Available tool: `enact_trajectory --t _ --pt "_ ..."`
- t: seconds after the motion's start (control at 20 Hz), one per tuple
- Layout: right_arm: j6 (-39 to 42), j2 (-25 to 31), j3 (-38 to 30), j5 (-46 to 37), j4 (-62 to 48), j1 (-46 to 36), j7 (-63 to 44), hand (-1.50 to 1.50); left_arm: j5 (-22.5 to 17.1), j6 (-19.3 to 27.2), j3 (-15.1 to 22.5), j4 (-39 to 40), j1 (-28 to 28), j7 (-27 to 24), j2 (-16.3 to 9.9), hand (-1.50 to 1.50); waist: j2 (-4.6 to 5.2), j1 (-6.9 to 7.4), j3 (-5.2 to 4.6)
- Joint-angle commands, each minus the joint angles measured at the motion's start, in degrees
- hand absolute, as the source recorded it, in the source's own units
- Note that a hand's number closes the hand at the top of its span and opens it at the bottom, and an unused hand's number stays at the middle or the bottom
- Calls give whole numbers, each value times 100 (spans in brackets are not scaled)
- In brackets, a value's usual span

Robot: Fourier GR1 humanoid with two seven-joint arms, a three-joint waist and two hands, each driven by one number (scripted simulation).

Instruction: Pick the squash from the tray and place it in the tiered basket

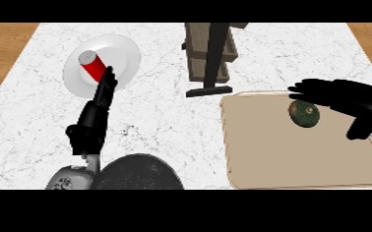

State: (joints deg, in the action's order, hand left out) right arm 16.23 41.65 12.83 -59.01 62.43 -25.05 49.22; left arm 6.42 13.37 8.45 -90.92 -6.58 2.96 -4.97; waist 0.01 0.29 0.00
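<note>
Nearest the camera at 6 o'clock sits a dark round pan [138, 173], while the squash [305, 114] still lies on the tray [276, 157] at 3 o'clock under the open, ungrasping right hand [335, 98], so lifting and placing in the tiered basket [210, 49] at 12 o'clock remain.

Right hand [335, 96] hovers over the beige tray [283, 162], fingers spread wide above the dark green squash [305, 114], which lies near the middle of the tray's far edge. Tiered basket [211, 49] stands just beyond the tray. Over on the left, the left hand [93, 115] points straight-fingered toward a white plate [120, 49] carrying a red can [93, 68].
</note>
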Motion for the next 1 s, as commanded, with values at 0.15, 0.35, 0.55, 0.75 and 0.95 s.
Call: enact_trajectory --t 0.15,0.35,0.55,0.75,0.95 --pt "-6 -335 -141 -329 -532 -156 227 -150 -118 -251 -126 -194 285 -83 -23 0 1 17 0" --pt "11 -425 -157 -446 -906 -451 435 -150 220 -30 -16 -122 17 51 131 0 7 24 1" --pt "-43 -324 -352 -411 -1204 -572 674 -150 1 -360 -183 -398 140 206 -89 0 5 40 2" --pt "124 -642 -238 -504 -1047 -476 447 -150 92 -203 -239 39 -241 191 144 0 5 11 0" --pt "-473 -865 -434 -458 -1709 -450 592 -150 146 -134 -333 664 -619 -42 281 0 21 8 2"
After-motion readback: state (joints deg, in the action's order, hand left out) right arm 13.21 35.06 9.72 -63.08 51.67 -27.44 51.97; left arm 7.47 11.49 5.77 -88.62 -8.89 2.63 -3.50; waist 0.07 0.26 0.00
